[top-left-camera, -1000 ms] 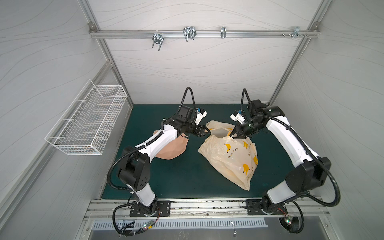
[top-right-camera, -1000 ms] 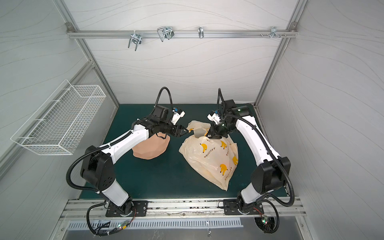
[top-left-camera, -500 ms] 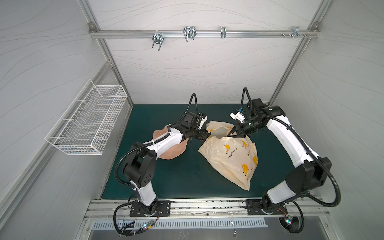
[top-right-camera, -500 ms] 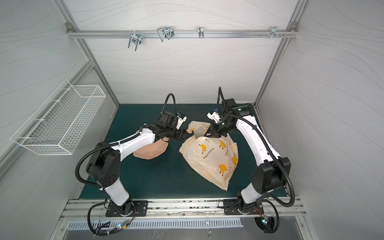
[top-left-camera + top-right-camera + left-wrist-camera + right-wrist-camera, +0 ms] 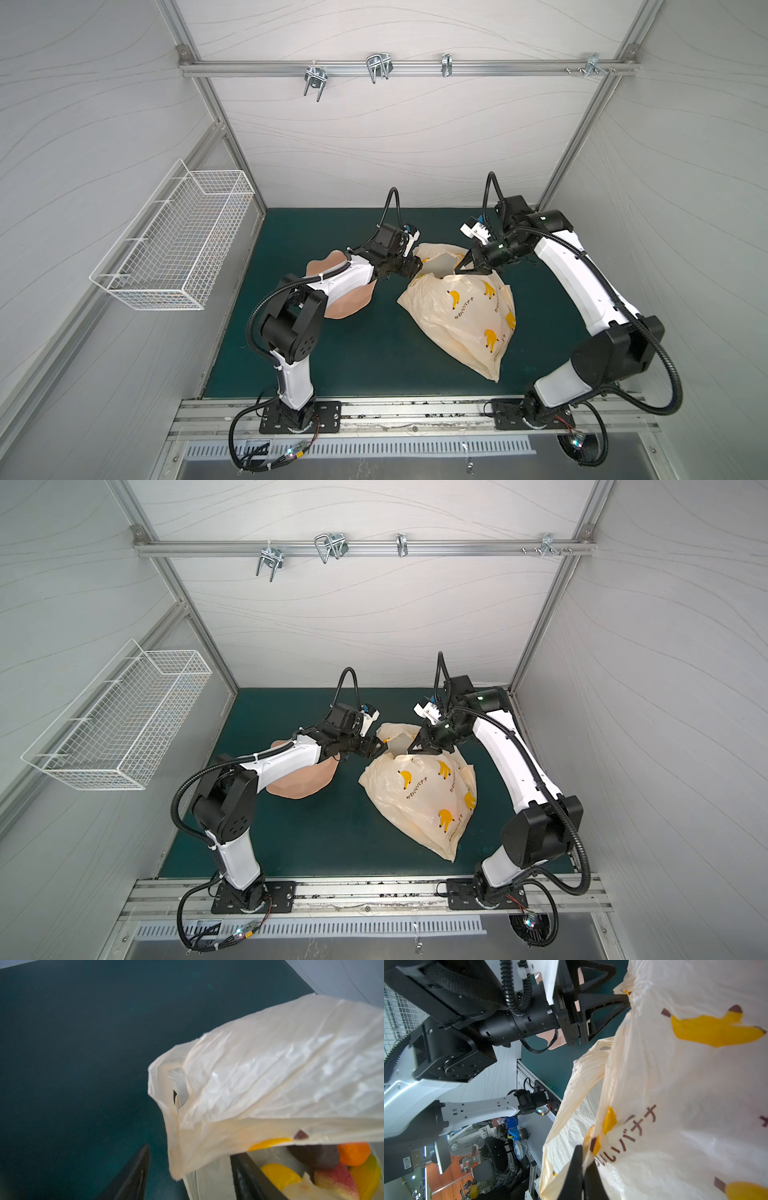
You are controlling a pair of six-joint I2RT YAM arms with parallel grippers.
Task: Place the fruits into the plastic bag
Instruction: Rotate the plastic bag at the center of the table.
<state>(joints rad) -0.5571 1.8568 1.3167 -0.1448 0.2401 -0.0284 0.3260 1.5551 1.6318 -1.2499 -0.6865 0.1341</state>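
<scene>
The mat (image 5: 374,353) is bearing the bag (image 5: 465,316) right of centre. The plate (image 5: 349,305) is lying left, under the left arm (image 5: 332,282). The right gripper (image 5: 583,1155) is clamping the bag's rim; the left gripper (image 5: 190,1151) is gaping astride it. The fruits (image 5: 332,1167) are lying inside the bag.
</scene>
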